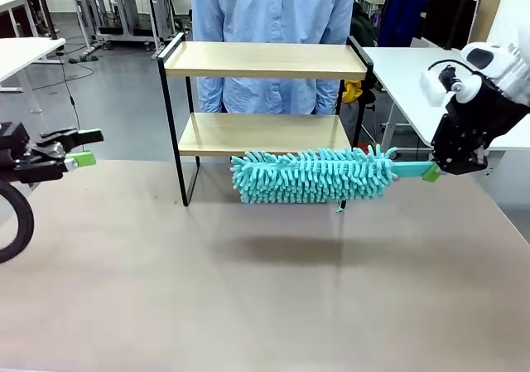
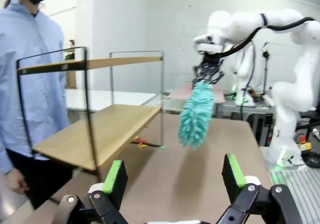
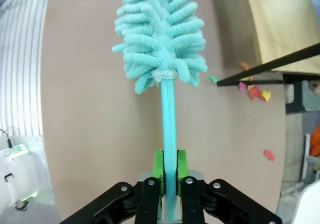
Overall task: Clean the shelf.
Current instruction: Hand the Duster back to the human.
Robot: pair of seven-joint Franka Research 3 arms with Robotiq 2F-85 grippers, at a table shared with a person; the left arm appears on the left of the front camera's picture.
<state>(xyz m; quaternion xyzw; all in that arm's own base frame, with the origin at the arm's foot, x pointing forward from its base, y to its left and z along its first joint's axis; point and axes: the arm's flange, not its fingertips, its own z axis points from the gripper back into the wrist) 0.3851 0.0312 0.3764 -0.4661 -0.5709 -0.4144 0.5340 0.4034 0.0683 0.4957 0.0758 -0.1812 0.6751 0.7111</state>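
Shelf [image 1: 263, 60]: pale matt wood boards, thin black metal frame. Duster [image 1: 310, 176]: fluffy teal chenille-like cloth, probably smooth plastic handle. Counter [image 1: 248, 297]: matt.

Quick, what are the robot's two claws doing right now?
Left gripper: open, holding nothing.
Right gripper: closed on the duster, by its handle.

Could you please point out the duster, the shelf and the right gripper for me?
duster [image 1: 310, 176]: front view, middle of the fluffy teal head.
shelf [image 1: 265, 60]: front view, bare top board.
right gripper [image 3: 169, 170]: right wrist view, between the green pads clamping the duster's handle.
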